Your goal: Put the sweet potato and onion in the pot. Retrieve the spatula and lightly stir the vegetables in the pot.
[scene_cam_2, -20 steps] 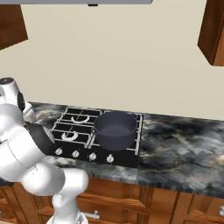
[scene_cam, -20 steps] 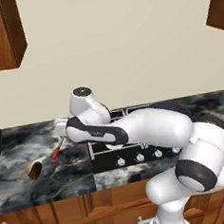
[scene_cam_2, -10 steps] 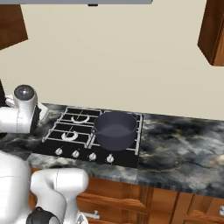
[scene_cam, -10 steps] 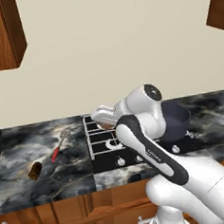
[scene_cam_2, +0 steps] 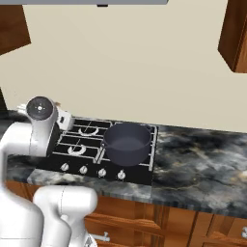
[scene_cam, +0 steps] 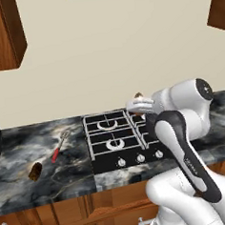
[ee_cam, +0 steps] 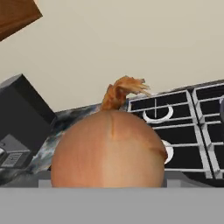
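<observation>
The tool (scene_cam: 140, 102) holds the onion (ee_cam: 108, 148) above the stove (scene_cam: 114, 138). The pot (scene_cam_2: 127, 142) sits on a right burner. Sweet potato (scene_cam: 35, 171) and spatula (scene_cam: 60, 146) lie on the surface (scene_cam: 22, 155). No writing is readable.

The dark marbled surface (scene_cam: 24, 188) carries a black stove (scene_cam: 117, 141); left of it lie the spatula (scene_cam: 59, 146) and sweet potato (scene_cam: 35, 171), apart.

The pot (scene_cam_2: 128, 143) sits on the stove.

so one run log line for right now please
claw: shut on onion, carried above stove | pot: empty on burner | sweet potato, spatula: on counter
</observation>
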